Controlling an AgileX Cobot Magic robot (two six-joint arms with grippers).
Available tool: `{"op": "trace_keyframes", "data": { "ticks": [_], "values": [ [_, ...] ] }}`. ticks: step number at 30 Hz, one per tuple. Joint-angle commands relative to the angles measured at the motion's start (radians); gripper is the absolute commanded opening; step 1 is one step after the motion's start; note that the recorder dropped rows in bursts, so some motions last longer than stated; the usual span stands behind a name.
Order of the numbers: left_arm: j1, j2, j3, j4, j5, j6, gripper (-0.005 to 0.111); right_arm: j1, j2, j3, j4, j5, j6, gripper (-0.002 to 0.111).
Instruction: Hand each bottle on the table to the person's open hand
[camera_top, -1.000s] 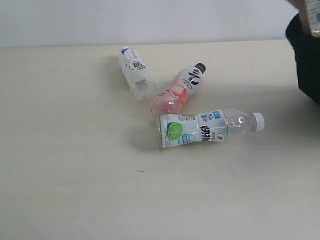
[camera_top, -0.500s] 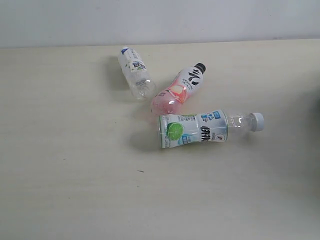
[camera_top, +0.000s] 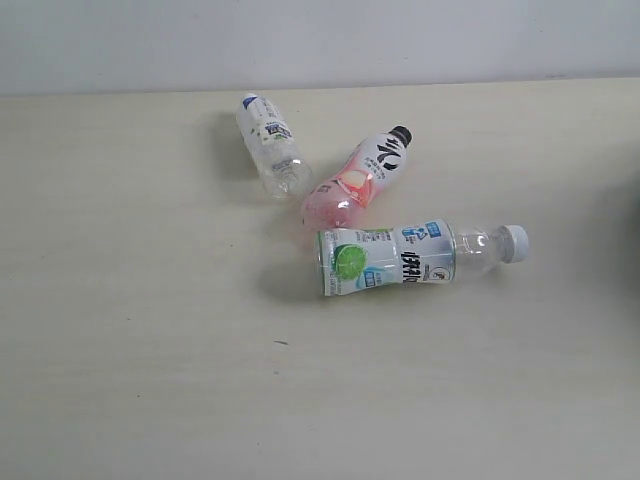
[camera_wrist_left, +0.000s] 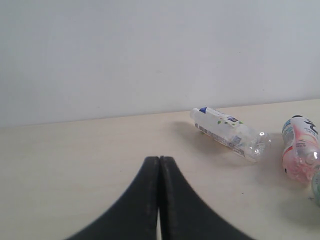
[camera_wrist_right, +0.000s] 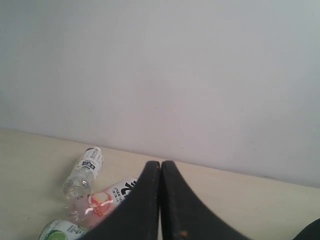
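Observation:
Three bottles lie on their sides on the cream table. The small blue-capped bottle is farthest back, the pink bottle with a black cap lies next to it, and the lime-label bottle with a white cap is nearest. The person's open hand is out of view. Neither gripper shows in the exterior view. My left gripper is shut and empty, with the blue-capped bottle ahead of it. My right gripper is shut and empty too, with the pink bottle ahead of it to the left.
A plain pale wall runs behind the table's far edge. A sliver of something dark shows at a corner of the right wrist view.
The dark sleeve and the hand holding a bottle at the right edge have left the view. The three bottles on the table have not moved.

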Motion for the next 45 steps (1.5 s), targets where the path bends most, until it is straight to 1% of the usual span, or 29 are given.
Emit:
{"op": "trace_keyframes", "data": {
  "ticks": [1, 12, 17, 20, 23, 26, 30, 45],
  "values": [
    [-0.004, -0.006, 0.004, -0.008, -0.010, 0.002, 0.000, 0.003, -0.002, 0.028, -0.016, -0.022, -0.001, 0.000],
    [-0.004, -0.006, 0.004, -0.008, -0.010, 0.002, 0.000, 0.003, -0.006, 0.041, -0.016, -0.045, 0.001, 0.000],
    [-0.004, -0.006, 0.004, -0.008, -0.010, 0.002, 0.000, 0.003, -0.032, 0.042, 0.037, -0.045, 0.008, 0.000],
    [-0.004, -0.006, 0.004, -0.008, -0.010, 0.002, 0.000, 0.003, -0.032, 0.042, 0.025, -0.045, 0.008, 0.000],
    [-0.004, -0.006, 0.004, -0.008, -0.010, 0.002, 0.000, 0.003, -0.032, 0.044, -0.030, -0.043, 0.006, 0.000],
    [-0.004, -0.006, 0.004, -0.008, -0.010, 0.002, 0.000, 0.003, -0.032, 0.071, -0.046, -0.045, 0.006, 0.000],
    [-0.004, -0.006, 0.004, -0.008, -0.010, 0.002, 0.000, 0.003, -0.032, 0.114, -0.066, -0.071, -0.082, 0.000],
    [-0.004, -0.006, 0.004, -0.008, -0.010, 0.002, 0.000, 0.003, -0.032, 0.119, -0.055, -0.089, -0.087, 0.000]
  ]
}}
